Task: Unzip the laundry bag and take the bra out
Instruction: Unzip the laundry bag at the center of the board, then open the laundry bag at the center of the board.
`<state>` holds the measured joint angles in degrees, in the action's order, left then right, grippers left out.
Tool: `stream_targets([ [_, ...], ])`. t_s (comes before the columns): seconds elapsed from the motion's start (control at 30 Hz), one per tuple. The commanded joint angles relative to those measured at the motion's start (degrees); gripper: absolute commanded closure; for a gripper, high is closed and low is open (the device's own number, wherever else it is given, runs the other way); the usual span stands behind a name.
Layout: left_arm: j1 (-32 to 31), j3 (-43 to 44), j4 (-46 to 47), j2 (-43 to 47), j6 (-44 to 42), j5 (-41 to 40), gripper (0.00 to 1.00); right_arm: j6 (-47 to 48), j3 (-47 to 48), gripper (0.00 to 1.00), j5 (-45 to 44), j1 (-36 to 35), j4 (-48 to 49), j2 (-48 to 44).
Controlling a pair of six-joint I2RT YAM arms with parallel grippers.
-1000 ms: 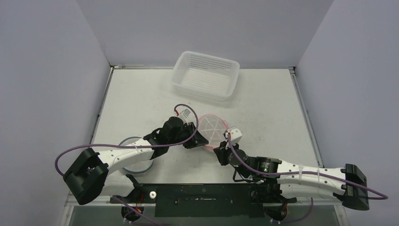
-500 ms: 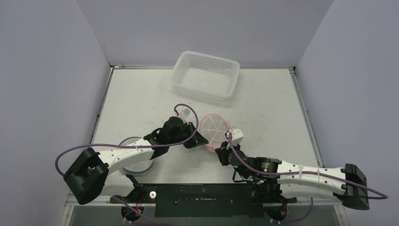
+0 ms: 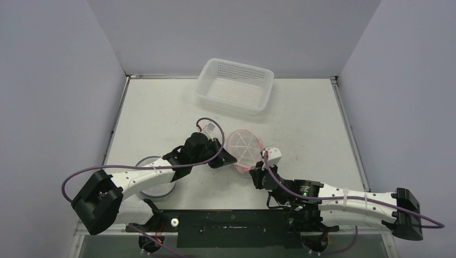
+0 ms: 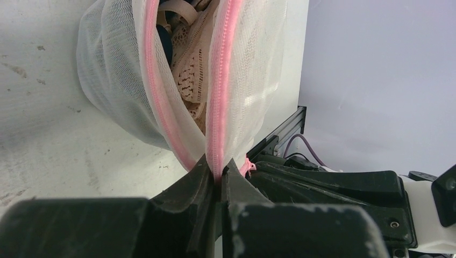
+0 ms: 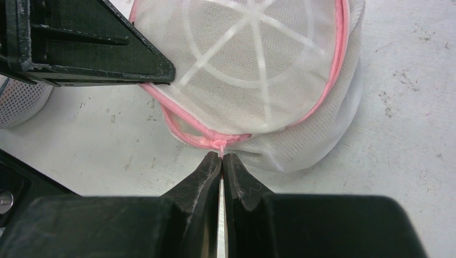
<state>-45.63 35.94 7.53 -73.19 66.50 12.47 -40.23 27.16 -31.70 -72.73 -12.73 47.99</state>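
Right arm has barely moved since the earlier frame, and the laundry bag [image 3: 244, 149] has stayed in about the same place. Left claw [image 3: 228, 158] has clamped down at the bag's left side.

Tabletop [image 3: 161, 113]: pale and scuffed. White perforated basket [image 3: 235, 86] sits at the far centre, well apart from the work. A round mesh-sided thing [image 3: 153, 185] lies under the left forearm at the near left; it plays no part now.

Laundry bag sits mid-tabletop between the two claws. It is a domed white mesh with a pink zipper [image 4: 223, 80] around its rim. The zipper is partly open: its two tracks gape and meet at the left claw's fingers. The bra [image 4: 188, 80], cream lace, shows through the gap and is fully inside.

Left claw is closed, pinching the zipper tape. Right claw [image 5: 221, 158] is closed on the pink pull tab [image 5: 219, 144] at the bag's near rim.

Step in hand, as I read it: unzipping, with the left claw anchoring and the right one hauling. The gap looks too narrow for the bra.

The next move calls for drawing the pull tab along the curve of the rim, kept low. A straight tug would likely drag the light bag instead.

In the way: the two claws nearly touch, and the left one grips the track just beside the pull tab, so it may block travel on that side.
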Motion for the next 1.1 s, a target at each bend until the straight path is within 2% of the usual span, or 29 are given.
stream_targets([
  [0.0, 0.8, -0.69, 0.62, 1.64, -0.36, -2.11, 1.0, -1.66, 0.21, 0.95, -3.46, 0.61, -2.25, 0.0],
  [0.3, 0.52, -1.5, 2.82, 1.51, 0.5, -1.77, 1.0, -2.89, 0.59, 0.94, -3.17, 0.65, -2.64, -0.3],
  [0.33, 0.35, -1.89, 3.71, 1.55, 0.93, -1.84, 1.0, -3.41, 0.87, 0.87, -2.85, 0.61, -2.65, -1.15],
  [0.47, -1.17, -4.09, 8.55, 2.05, 3.69, -4.12, 1.0, -8.97, 1.17, 0.38, -3.86, 0.65, -4.0, -6.28],
  [0.57, -2.77, -6.93, 13.57, 2.49, 7.03, -7.45, 1.0, -16.98, -0.53, 0.23, -4.56, 0.75, -3.69, -10.1],
  [0.77, -6.48, -14.43, 26.58, 4.46, 14.23, -16.66, 1.0, -27.72, -6.19, 0.16, -4.9, 1.58, 2.72, -14.31],
  [0.9, -8.14, -19.09, 38.28, 6.08, 18.59, -20.53, 1.0, -27.78, -8.15, 0.14, -2.82, 4.88, 8.5, -14.36],
  [1.0, -8.37, -19.23, 41.52, 7.24, 19.84, -19.66, 0.99, -24.96, -7.46, 0.12, 0.61, 7.81, 10.91, -12.37],
  [1.03, -8.35, -18.35, 41.06, 7.6, 19.58, -19.14, 0.94, -24.17, -7.07, 0.12, 1.66, 8.69, 11.49, -11.64],
  [1.07, -8.36, -17.72, 40.12, 8.07, 18.84, -18.32, 0.83, -23.59, -6.85, 0.12, 2.67, 9.46, 11.99, -10.85],
])
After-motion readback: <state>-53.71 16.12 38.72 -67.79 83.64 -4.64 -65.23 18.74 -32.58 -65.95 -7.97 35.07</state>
